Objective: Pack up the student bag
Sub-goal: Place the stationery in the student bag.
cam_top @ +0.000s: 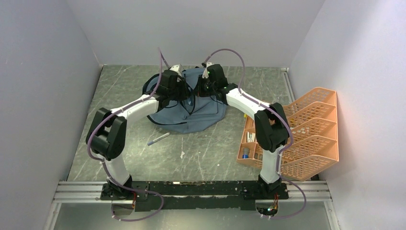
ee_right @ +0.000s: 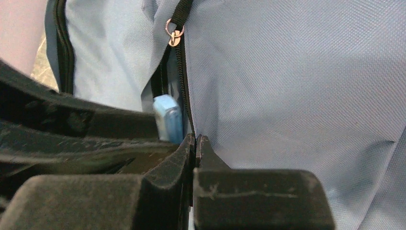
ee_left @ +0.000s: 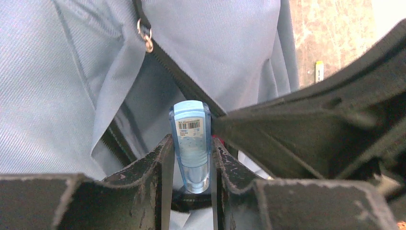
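Observation:
The slate blue-grey student bag (cam_top: 203, 114) lies flat at the back middle of the table. Both grippers hang over its black zip. My left gripper (ee_left: 191, 158) is shut on a clear blue tube with a barcode label (ee_left: 191, 125), whose tip points into the open zip slit. The tube also shows in the right wrist view (ee_right: 167, 122), at the slit below the metal zip pull (ee_right: 173, 33). My right gripper (ee_right: 196, 140) is shut on the bag's fabric edge beside the zip and holds the slit apart. From above, the left gripper (cam_top: 183, 93) and right gripper (cam_top: 201, 89) nearly touch.
An orange mesh tray organiser (cam_top: 311, 129) stands at the right, with small items in its lower compartments. A pen (cam_top: 158, 139) and a white scrap (cam_top: 182, 154) lie on the table in front of the bag. A yellow item (ee_left: 319, 69) lies to the right of the bag.

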Motion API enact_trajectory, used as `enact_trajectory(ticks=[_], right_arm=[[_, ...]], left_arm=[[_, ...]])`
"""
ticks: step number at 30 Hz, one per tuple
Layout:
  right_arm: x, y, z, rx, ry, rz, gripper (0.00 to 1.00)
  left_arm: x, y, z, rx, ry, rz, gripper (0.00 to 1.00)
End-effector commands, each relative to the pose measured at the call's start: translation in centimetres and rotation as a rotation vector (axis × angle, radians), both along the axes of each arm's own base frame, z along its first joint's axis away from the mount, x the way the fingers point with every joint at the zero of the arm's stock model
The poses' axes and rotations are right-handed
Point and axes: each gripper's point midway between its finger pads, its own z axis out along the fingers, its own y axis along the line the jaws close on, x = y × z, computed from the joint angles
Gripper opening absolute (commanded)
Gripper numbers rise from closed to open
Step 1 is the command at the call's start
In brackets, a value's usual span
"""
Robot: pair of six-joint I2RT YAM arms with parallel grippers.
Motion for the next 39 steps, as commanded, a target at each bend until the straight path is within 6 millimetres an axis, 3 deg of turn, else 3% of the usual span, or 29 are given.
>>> enact_trajectory(ticks=[1,4,7,10,19,27,34,39], right_arm=[[-1.1,-0.2,1.5,0.038,0.005,0.019,0.0],[-1.1,-0.1,1.6,0.043,0.005,0.026,0.0],[-1.2,-0.2,2.1,0.049,-0.008,0.024,0.0],[-1.2,-0.2,2.3,0.055,-0.016,0.023,0.0],[-1.3,0.0,2.0,0.061,-0.01,0.029,0.0],[-1.2,-0.1,1.8,0.049,-0.01,0.031,0.0],[-1.2,-0.4,1.6,0.032,-0.012,0.029,0.0],[-1.2,-0.5,1.4,0.027,-0.01,0.029,0.0]], left_arm=[[2.4,-1.5,1.7,-0.048,-0.064,-0.02,0.05],[2.7,-1.8,0.5,-0.034,-0.027,-0.022,0.06],[2.5,-1.9,0.1,-0.044,-0.013,-0.024,0.21],[2.3,-1.8,0.1,-0.047,-0.011,-0.02,0.31],[1.1,-1.2,1.1,-0.047,-0.016,-0.022,0.46],[-0.3,-0.2,1.7,-0.033,0.007,-0.022,0.46],[-3.5,3.6,2.9,0.01,0.001,0.039,0.45],[-7.0,7.4,1.7,0.077,0.049,0.11,0.45]])
